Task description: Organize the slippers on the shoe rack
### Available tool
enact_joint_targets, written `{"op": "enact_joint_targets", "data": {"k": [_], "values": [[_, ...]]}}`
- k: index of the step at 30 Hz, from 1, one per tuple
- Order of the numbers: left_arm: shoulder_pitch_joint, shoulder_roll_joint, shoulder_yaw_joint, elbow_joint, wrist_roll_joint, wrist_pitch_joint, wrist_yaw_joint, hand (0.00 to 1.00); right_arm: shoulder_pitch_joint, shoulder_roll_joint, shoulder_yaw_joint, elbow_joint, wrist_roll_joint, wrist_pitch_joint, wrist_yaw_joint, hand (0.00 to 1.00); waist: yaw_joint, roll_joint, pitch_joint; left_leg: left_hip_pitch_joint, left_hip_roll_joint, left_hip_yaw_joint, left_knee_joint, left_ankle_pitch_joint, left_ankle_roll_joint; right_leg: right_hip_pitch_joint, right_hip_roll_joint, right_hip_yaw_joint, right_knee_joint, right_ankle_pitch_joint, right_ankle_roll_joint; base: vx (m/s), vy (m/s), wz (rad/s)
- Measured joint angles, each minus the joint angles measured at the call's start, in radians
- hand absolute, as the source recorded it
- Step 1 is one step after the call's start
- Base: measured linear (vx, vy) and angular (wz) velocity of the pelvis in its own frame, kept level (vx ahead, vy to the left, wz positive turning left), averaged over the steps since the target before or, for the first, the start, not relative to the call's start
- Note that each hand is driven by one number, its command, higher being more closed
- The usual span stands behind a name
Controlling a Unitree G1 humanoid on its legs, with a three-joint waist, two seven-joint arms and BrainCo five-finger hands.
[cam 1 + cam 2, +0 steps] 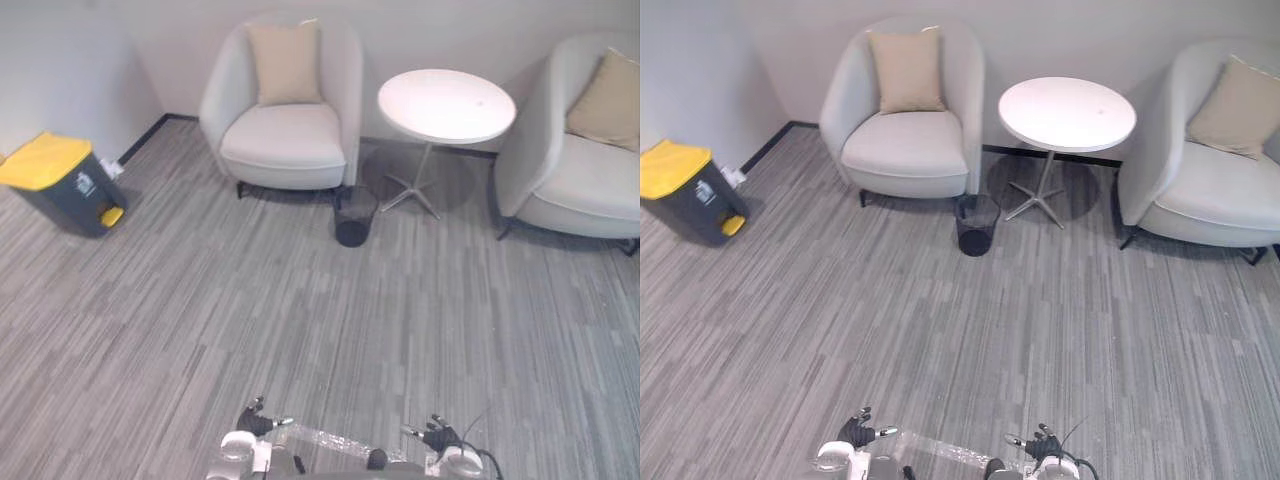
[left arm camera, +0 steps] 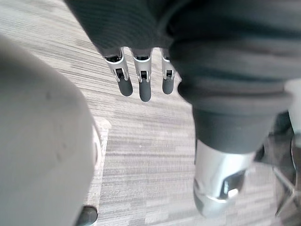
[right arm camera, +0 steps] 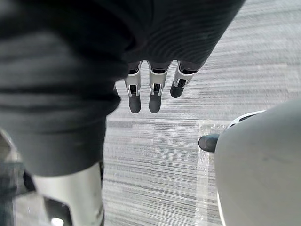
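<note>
your left hand (image 2: 145,87) and right hand (image 3: 154,96) hang empty, fingers straight, loosely apart; carpet (image 2: 141,155) beyond the fingertips; which way the slippers lie you cannot tell.

The floor (image 1: 300,330) was a grey carpet with thin stripes. A pale armchair (image 1: 283,140) stood on it near the back wall. Another pale armchair (image 1: 585,185) stood well apart, over on the right. Between them was a round white table (image 1: 446,105) on one thin leg (with little feet spread out on the carpet). A small black wastebasket (image 1: 354,217) sat just beside the first armchair. Far to the left, by the wall, stood a dark grey bin with a yellow lid (image 1: 62,185).
</note>
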Motion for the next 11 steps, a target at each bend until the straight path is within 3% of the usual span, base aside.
{"op": "enact_joint_targets", "data": {"k": [1,2,4,6,11], "values": [[0.001,-0.002,-0.007,-0.001,0.0,0.0,0.0,0.0,0.003,-0.002,-0.009,0.002,0.002,0.0,-0.001,0.0,0.0,0.009,-0.005,0.014,0.003,-0.038,-0.139,0.083,-0.027,0.0,0.004,0.006,-0.007,0.006,0.023,-0.02,0.11,-0.35],[-0.004,-0.002,-0.01,0.007,0.0,0.003,0.001,0.0,0.003,-0.004,-0.009,0.003,0.002,0.001,-0.003,0.0,-0.002,0.003,-0.01,0.035,-0.009,-0.028,-0.17,0.11,-0.028,0.007,-0.01,0.026,-0.024,0.012,0.044,0.02,0.128,-0.37],[-0.002,0.021,-0.016,0.007,0.0,0.002,0.003,0.0,0.006,0.016,-0.011,0.001,0.004,0.003,0.0,0.0,-0.003,-0.031,-0.01,0.068,-0.044,0.004,-0.218,0.122,-0.012,0.011,-0.045,0.028,-0.038,0.018,0.057,0.07,0.158,-0.28],[0.006,0.04,-0.028,0.007,0.001,0.003,0.002,0.0,0.012,0.027,-0.015,0.0,0.018,0.004,0.0,0.0,-0.005,-0.048,-0.017,0.099,-0.067,0.026,-0.247,0.127,-0.004,0.018,-0.067,0.033,-0.039,0.017,0.061,0.08,0.129,-0.21],[0.012,0.052,-0.043,0.024,0.001,0.003,0.001,0.0,0.025,0.032,-0.034,0.001,0.037,0.005,0.002,0.0,-0.004,-0.051,-0.029,0.139,-0.079,0.049,-0.291,0.129,0.001,0.019,-0.067,0.049,-0.04,0.013,0.067,0.07,0.054,-0.17]]}}
